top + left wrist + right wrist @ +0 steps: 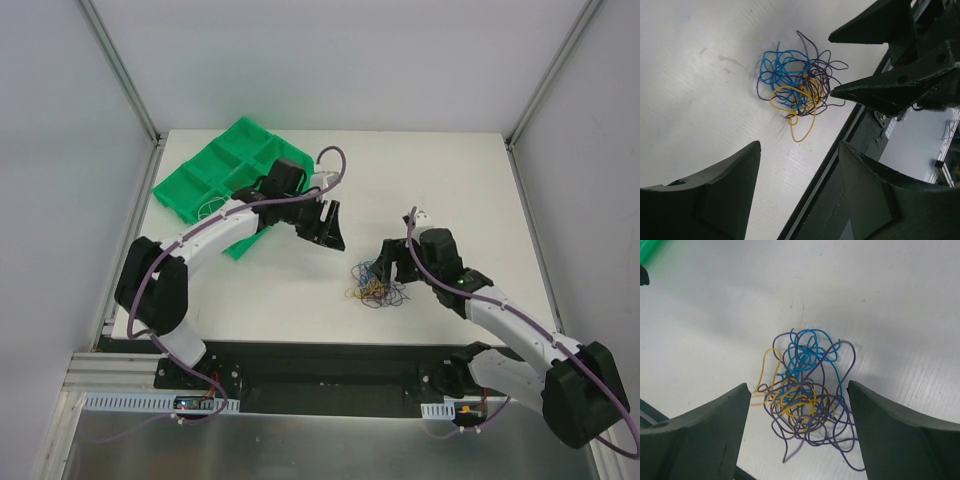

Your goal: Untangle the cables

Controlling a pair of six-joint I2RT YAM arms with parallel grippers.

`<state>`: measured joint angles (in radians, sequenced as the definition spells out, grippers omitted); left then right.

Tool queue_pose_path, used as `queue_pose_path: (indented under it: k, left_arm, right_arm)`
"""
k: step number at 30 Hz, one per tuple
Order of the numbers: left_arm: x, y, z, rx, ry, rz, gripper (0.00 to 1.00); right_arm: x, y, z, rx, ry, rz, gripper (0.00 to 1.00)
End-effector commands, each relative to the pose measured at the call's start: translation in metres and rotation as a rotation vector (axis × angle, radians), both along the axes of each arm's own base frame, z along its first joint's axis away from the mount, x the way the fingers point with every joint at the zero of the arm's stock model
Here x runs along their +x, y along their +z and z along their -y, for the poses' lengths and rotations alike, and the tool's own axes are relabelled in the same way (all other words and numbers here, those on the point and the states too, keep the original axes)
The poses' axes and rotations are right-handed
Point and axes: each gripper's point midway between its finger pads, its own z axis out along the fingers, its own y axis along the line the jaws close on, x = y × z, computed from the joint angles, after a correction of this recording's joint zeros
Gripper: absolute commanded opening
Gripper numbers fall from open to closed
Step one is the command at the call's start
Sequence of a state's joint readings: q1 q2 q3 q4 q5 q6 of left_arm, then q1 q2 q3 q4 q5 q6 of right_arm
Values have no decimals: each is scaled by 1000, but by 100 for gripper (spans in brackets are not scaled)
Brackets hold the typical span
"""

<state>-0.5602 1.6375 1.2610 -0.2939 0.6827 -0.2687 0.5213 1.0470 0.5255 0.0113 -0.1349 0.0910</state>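
The cables [375, 284] lie as one small tangle of thin blue, purple and yellow wires on the white table, right of centre near the front edge. In the right wrist view the cables [807, 395] show in the gap of my right gripper [797, 386], which hovers open over them with both fingers clear of the wires. My right gripper [392, 262] stands just behind and right of the tangle. My left gripper [328, 228] hangs open and empty, up and to the left of it. From the left wrist view the cables [797, 87] lie beyond my left gripper [800, 147].
A green compartment tray [215, 170] sits tilted at the back left, partly under the left arm. The table's front edge with a black rail [840, 165] runs close to the tangle. The right gripper's dark fingers [880, 95] show in the left wrist view beside the wires.
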Motion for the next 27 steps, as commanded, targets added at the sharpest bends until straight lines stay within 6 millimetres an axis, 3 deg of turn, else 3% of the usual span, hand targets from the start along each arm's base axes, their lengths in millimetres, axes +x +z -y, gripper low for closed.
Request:
queue_pose_path:
  k: [1,7,17,21,27]
  left_arm:
    - [-21,-6,27,-62,-182,53,63]
    - [-53,-28,58,-63,-309,-6,67]
    - [-66,-91,68,144,-367,-18,62]
    - [-58,-105,65,238,-349,22,42]
    - [-67,-95,64,272,-401,104,13]
  right_arm:
    - [-14,-11,17,-33,-45,-41,82]
    - [-17,-15,22,12,-94,-19,77]
    - [-21,-18,30,53,-107,-26,77]
    - [-21,-19,16,104,-61,-40,77]
    - [-18,-29,10,104,-56,-87,76]
